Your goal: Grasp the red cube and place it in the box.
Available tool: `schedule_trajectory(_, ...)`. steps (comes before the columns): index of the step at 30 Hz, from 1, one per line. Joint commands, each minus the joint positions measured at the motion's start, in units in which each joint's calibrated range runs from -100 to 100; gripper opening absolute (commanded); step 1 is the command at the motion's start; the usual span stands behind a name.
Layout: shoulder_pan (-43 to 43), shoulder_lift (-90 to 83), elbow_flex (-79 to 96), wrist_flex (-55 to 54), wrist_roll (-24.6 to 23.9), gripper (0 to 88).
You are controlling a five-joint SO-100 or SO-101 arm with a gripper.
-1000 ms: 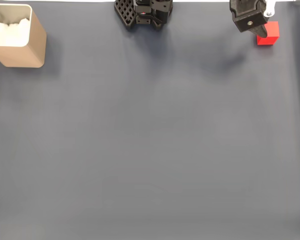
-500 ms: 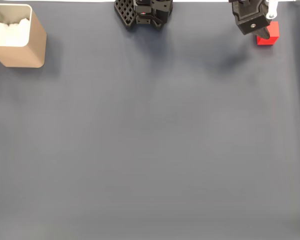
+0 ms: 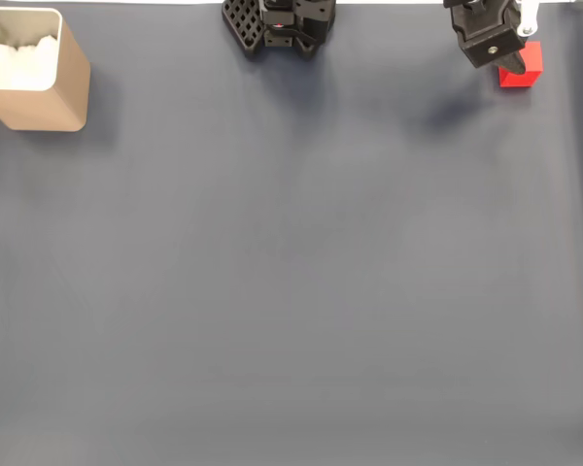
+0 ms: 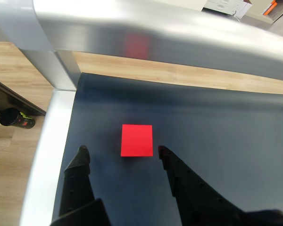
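Note:
The red cube [image 3: 523,68] rests on the dark mat at the top right of the fixed view, partly covered by my gripper [image 3: 510,60]. In the wrist view the red cube [image 4: 137,140] lies flat just beyond my gripper [image 4: 122,153]. The two black fingertips [image 4: 82,155] stand apart, one on either side of the cube's near edge, not touching it. The gripper is open. The tan box [image 3: 34,73] with white padding stands at the top left of the fixed view, far from the cube.
The arm's black base [image 3: 277,24] sits at the top middle of the mat. A silver metal frame [image 4: 146,33] borders the mat close behind and left of the cube. The wide grey mat [image 3: 291,272] between cube and box is bare.
The gripper has shifted slightly downward in the fixed view over the last second, covering a bit more of the cube. The cube and box have not moved.

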Motion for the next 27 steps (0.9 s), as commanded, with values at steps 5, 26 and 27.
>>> schedule_trajectory(5, -0.5, 1.5, -0.93, -2.41, -0.24, 34.3)
schedule_trajectory(26, -0.5, 8.52, -3.12, -6.68, -1.22, 34.4)
schedule_trajectory(27, -0.5, 8.69, -3.12, -6.84, -1.22, 34.4)
